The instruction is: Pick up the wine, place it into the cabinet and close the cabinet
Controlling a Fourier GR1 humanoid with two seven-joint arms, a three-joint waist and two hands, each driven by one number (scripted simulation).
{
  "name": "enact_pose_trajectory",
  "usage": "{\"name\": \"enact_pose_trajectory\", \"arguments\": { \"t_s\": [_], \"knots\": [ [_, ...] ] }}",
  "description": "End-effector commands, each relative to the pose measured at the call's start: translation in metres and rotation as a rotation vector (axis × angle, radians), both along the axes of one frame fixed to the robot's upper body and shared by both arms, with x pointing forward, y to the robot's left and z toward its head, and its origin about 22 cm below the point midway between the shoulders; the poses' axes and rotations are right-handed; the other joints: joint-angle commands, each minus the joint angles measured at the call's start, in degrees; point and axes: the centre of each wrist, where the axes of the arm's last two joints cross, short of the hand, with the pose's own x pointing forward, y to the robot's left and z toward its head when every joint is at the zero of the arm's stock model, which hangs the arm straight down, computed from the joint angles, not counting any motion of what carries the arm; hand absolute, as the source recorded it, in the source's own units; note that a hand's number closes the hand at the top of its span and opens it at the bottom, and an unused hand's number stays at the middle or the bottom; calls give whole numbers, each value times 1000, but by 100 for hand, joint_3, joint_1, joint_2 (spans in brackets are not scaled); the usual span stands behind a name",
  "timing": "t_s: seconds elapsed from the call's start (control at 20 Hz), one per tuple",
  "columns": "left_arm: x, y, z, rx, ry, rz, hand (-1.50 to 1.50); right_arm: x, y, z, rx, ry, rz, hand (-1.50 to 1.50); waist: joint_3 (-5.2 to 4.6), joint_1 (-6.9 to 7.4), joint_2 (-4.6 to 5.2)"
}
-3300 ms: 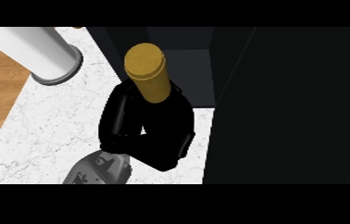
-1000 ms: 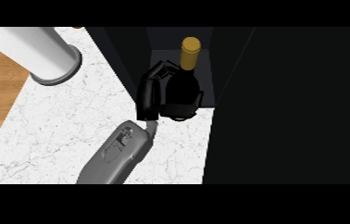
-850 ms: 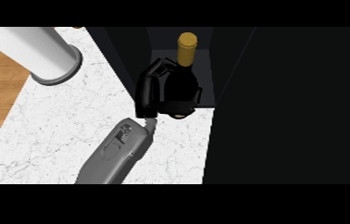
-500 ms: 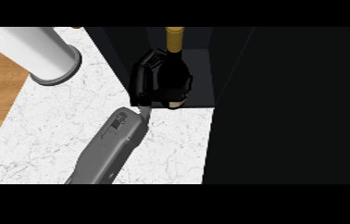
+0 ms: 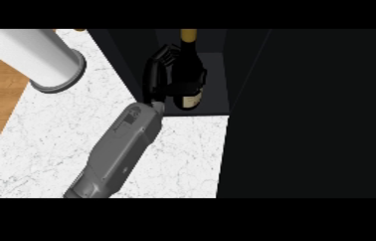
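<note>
The wine bottle (image 5: 188, 80) is dark with a gold-capped neck and a pale label. It is held in my left hand inside the open dark cabinet (image 5: 213, 93), near its front edge. My left hand (image 5: 155, 78) is inside the cabinet, right against the bottle's left side. Its fingers (image 5: 166, 54) are curled around the bottle, and the label shows below them. The grey forearm (image 5: 121, 145) runs back across the white marble counter (image 5: 51, 135). My right hand does not show.
A white cylinder on a grey base (image 5: 40, 60) stands at the counter's far left. A broad black surface (image 5: 301, 115), perhaps the cabinet's open door, fills the right side. The cabinet's left wall (image 5: 126, 60) is close to my hand. A wooden floor (image 5: 9, 93) lies beyond the counter's left edge.
The hand carried the bottle forward into the cabinet. Half a second ago it was wrapped over the bottle's body. Now it is still wrapped around the bottle.
</note>
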Motion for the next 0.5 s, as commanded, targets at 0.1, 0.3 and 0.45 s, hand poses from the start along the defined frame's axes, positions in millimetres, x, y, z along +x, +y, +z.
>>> {"name": "enact_pose_trajectory", "arguments": {
  "t_s": [0.1, 0.3, 0.45],
  "knots": [
    [17, 4, -4, 25, 26, -6, 150, -23, -12, 7, 33, -32, 41, -150, 2, -16, 7],
    [36, -2, 16, 21, 20, 19, 150, -13, -1, 1, 33, -18, 41, -150, 0, -44, 22],
    [40, 4, 17, 81, -48, 67, 150, -17, 2, 6, 44, -34, 50, -150, -1, -40, 21]
  ]
}}
